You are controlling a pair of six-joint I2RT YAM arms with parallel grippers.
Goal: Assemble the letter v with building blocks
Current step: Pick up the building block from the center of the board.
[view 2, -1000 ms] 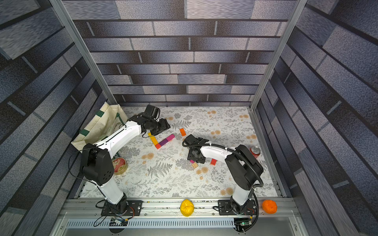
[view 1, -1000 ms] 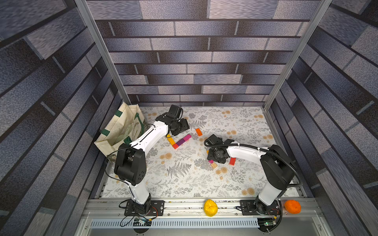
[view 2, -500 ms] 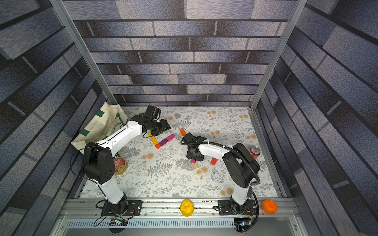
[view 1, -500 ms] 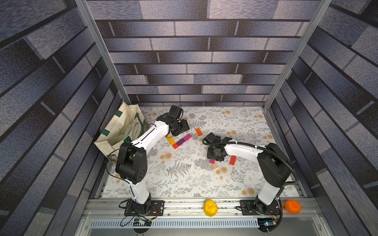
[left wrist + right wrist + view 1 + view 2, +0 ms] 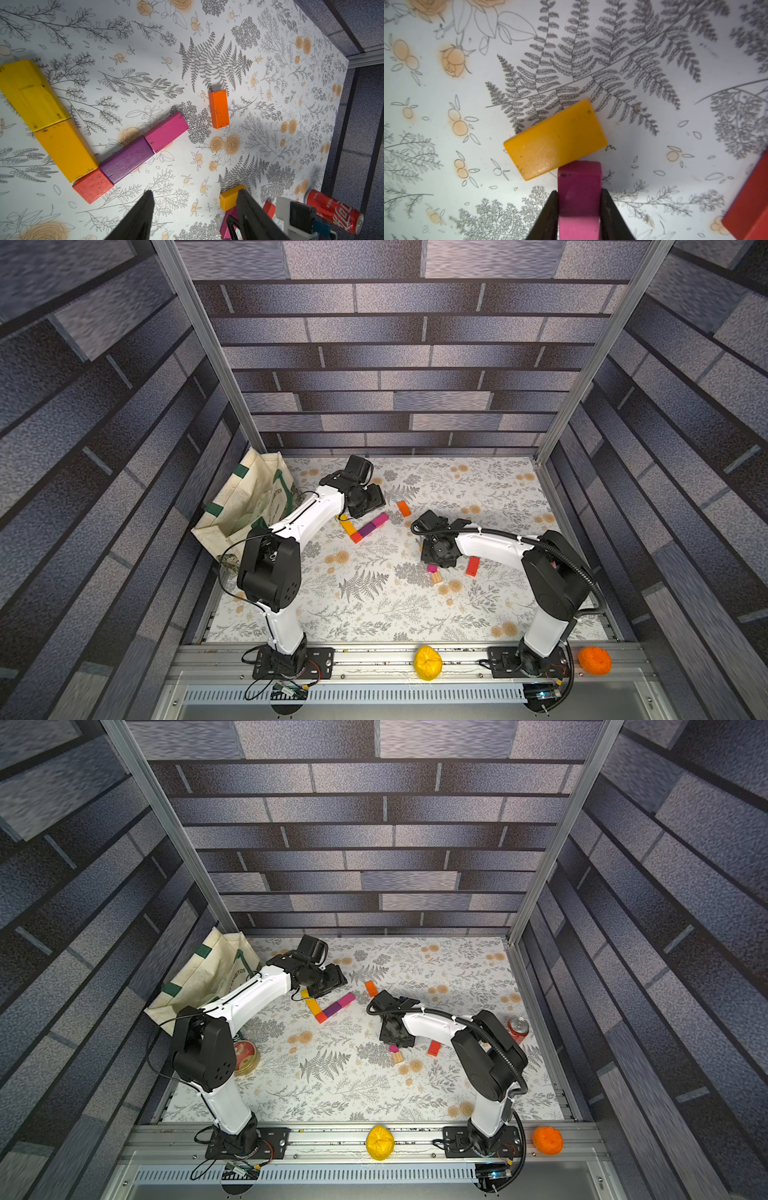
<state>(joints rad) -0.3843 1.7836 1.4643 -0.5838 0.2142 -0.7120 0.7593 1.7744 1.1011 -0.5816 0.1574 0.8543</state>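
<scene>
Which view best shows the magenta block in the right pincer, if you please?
Right wrist view: the magenta block sits close up in the right pincer. Both top views show a sliver; the left wrist, a hidden corner.

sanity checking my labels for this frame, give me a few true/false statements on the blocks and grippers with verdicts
1. The right gripper is closed on a loose magenta rectangular wooden block. True.
2. The left gripper holds the small orange rectangular block. False: it is open and empty; that block lies alone on the floral tablecloth.
3. A red rectangular block sits at the corner where the two block rows meet. True.
4. The red soda can stands between those rows. False: it is off near the cloth's edge, on the right arm's side.
5. The plain wood cube is part of a row. False: it lies apart, near the right gripper.
</scene>
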